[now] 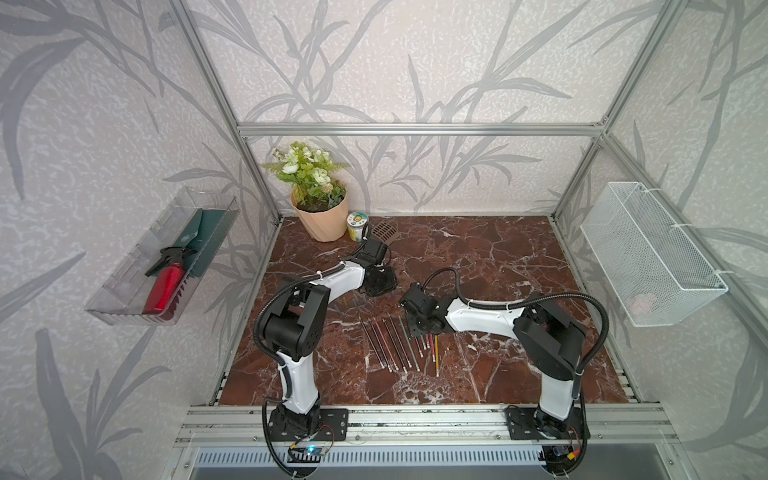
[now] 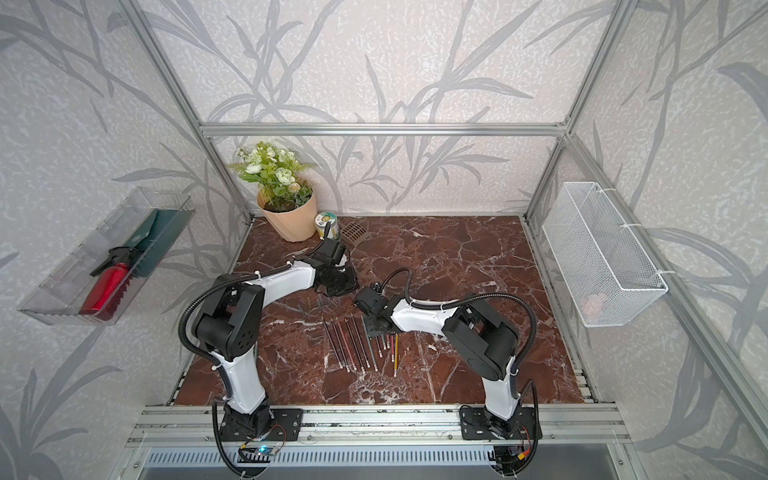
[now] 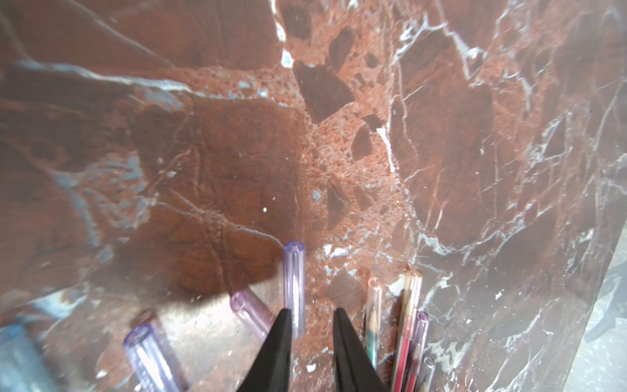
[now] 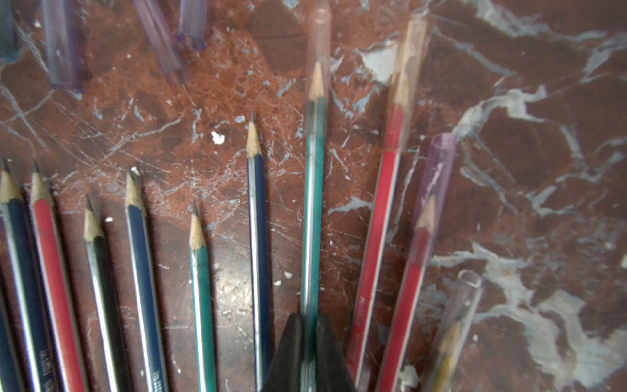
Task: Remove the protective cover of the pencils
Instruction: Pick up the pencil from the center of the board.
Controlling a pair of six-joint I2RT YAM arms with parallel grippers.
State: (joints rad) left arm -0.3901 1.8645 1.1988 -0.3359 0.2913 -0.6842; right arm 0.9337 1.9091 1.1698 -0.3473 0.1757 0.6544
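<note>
- A red-brown marble surface point(image 1: 498, 270) enclosed by leaf-patterned walls point(image 1: 415, 62) is recorded. A flower pot point(image 1: 322, 220) stands at its back left corner.
- The pencils point(image 1: 395, 345) are found laid in a fanned row near the middle of the front edge, with eraser ends toward that edge.
- The right gripper point(image 4: 308, 319) is seen pressed together on the shaft of a green pencil point(image 4: 312, 203), whose tip is enclosed by a clear cover point(image 4: 319, 51).
- Three further pencils beside it, two red and one yellow, are noted as covered. Those on its other side show bare points.
- The left gripper point(image 3: 312, 310) is held low beyond the pencil tips, with fingers narrowly parted and nothing pinched.
- Loose covers point(image 3: 249, 312) are scattered on the surface there. One loose cover point(image 3: 294, 281) lies just beside a finger; contact cannot be determined.
</note>
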